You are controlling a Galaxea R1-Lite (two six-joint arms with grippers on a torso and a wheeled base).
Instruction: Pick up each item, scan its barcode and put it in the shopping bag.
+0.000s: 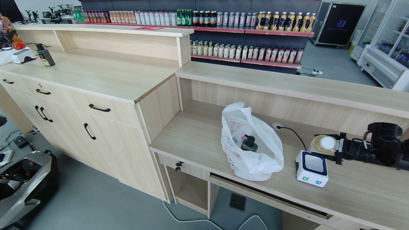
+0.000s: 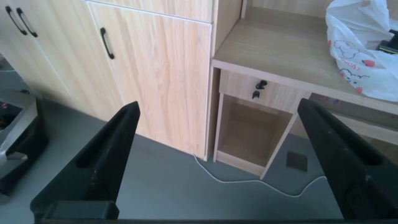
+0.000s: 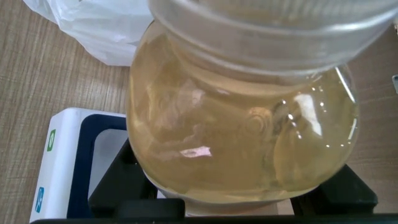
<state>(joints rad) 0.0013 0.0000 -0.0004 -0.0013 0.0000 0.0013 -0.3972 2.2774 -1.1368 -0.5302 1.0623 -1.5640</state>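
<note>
Right wrist view: jar point(image 3: 242, 143) of pale yellow liquid, pinched by the right gripper point(image 1: 323, 147), sits just beside the scanner point(image 1: 312, 168) on the counter point(image 1: 198, 137). Judged step: scanning. The next move calls for turning the barcode toward the scanner window, then carrying the jar to the shopping bag point(image 1: 271, 150) nearby. Left gripper point(image 2: 217, 109) hangs spread, well apart.

Amber liquid fills the clear round jar point(image 1: 322, 144), white-capped; white box scanner point(image 1: 311, 168), navy-faced; white plastic bag point(image 1: 233, 127), pink-red printed.
</note>
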